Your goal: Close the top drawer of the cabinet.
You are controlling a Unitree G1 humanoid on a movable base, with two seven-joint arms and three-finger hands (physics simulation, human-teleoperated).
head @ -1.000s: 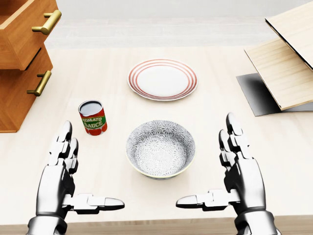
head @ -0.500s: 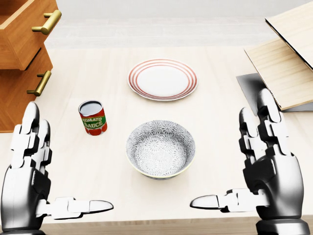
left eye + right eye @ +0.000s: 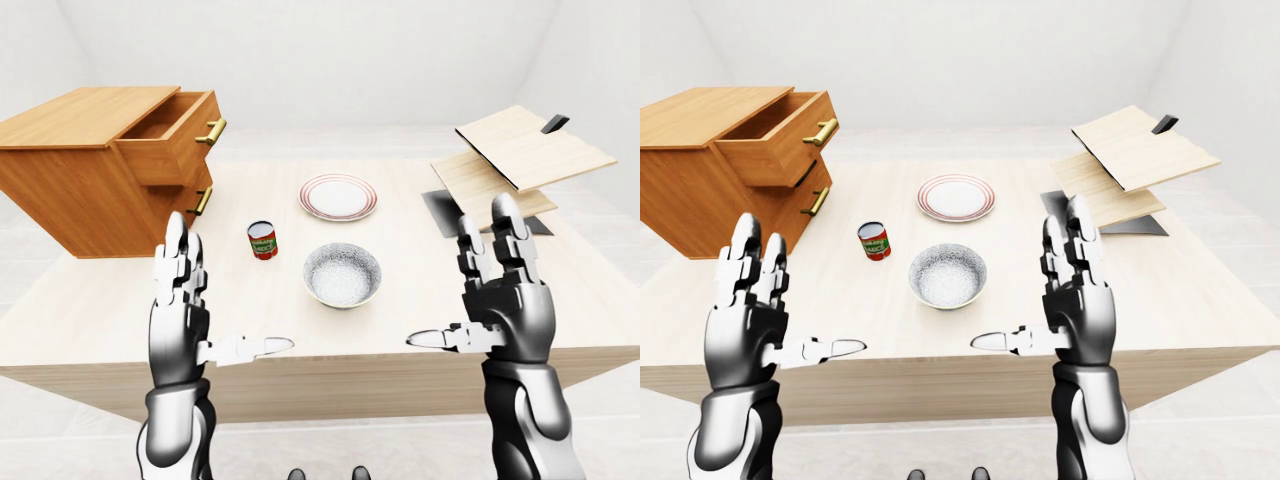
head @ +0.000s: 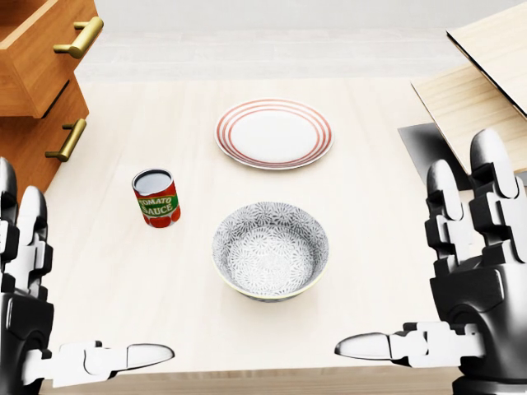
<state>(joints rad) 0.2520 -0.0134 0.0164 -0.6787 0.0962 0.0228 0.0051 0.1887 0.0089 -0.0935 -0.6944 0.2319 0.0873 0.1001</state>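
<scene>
both hands raised and spread over the desk, top drawer open
the left hand (image 3: 183, 310) and right hand (image 3: 505, 295) hold nothing; the drawer (image 3: 178, 135) juts from the cabinet (image 3: 70, 185) at the left-eye view's upper left, well apart from the can (image 3: 263, 241), bowl (image 3: 342, 275) and plate (image 3: 338, 197).

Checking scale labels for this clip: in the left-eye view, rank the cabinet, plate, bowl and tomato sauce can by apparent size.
Largest to smallest as they look:
1. cabinet
2. bowl and plate: look alike in width; the bowl sits nearer the camera, so left unranked
3. tomato sauce can
</scene>
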